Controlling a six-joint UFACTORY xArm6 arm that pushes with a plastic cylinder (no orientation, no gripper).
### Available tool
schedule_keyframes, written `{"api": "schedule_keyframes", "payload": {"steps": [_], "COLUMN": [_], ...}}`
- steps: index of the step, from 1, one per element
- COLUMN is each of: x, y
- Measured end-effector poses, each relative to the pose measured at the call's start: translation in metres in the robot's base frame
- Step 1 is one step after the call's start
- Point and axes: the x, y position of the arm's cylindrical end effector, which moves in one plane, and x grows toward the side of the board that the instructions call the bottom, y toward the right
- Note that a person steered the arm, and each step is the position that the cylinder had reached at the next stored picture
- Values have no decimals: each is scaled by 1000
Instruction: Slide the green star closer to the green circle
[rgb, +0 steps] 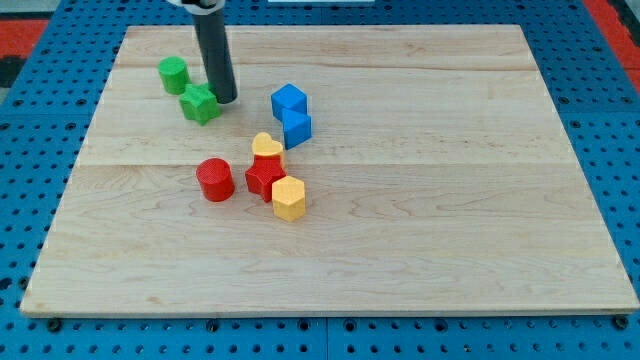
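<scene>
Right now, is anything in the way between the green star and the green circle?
No, nothing visible is. The green star sits just below and to the view's right of the green circle, with only bare board between them. My tip is right at the star's right side, away from the circle.

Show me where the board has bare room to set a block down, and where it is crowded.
Free: the whole right half of the wooden board, right of the blue blocks, and the strip below the yellow hexagon. Crowded: the top left, where my tip touches the green star near the green circle, and the centre cluster around the red star.
</scene>
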Motion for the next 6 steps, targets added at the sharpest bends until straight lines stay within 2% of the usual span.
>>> {"api": "schedule_keyframes", "payload": {"steps": [1, 2, 3, 4, 5, 6], "x": [-24, 9, 31, 30, 3, 20], "y": [-1, 39, -5, -9, -17, 24]}}
